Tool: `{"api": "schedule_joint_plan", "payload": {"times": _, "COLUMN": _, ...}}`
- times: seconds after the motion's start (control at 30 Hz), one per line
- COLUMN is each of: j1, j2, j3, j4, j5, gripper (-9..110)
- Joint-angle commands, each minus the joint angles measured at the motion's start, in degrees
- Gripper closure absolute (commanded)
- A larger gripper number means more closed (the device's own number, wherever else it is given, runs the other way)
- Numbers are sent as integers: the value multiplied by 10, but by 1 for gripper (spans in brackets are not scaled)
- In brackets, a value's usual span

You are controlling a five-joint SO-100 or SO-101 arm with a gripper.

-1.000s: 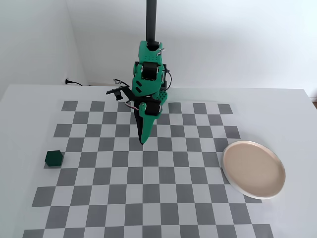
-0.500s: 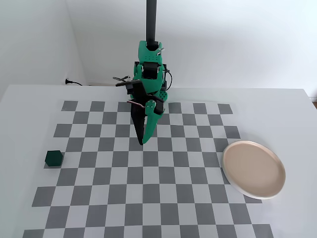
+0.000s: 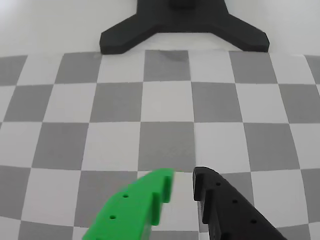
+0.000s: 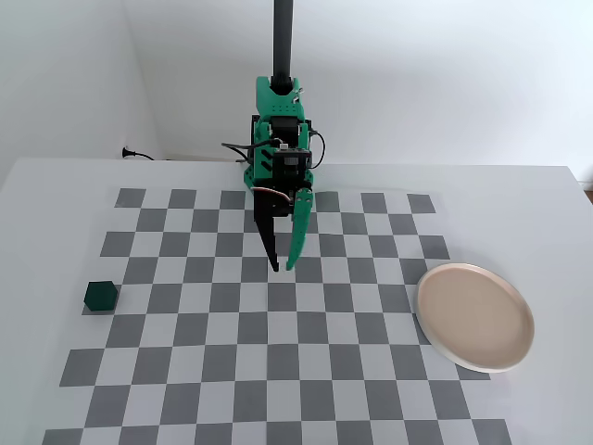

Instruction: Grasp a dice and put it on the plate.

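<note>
Only in the fixed view do we see the dice [image 4: 100, 297] and plate [image 4: 474, 316], while our gripper [image 4: 283, 268] is tilted well off straight down, jaws slightly apart.

Fixed view: dice [image 4: 100, 296] far left, plate [image 4: 474, 316] far right.

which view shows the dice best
The fixed view. There the dice sits in full sight on the checkered mat's left side, far from the plate on the right. The wrist view shows none of it: only checker squares, a black stand foot and the empty tool.
</note>
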Motion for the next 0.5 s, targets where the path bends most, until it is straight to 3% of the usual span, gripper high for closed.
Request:
{"api": "schedule_joint_plan", "payload": {"times": 0.0, "j1": -7, "j2": 9, "j3": -32, "j4": -4, "j5": -21, "gripper": 94}}
{"api": "schedule_joint_plan", "payload": {"times": 0.47, "j1": 17, "j2": -333, "j3": -257, "j4": -99, "j5": 11, "gripper": 80}}
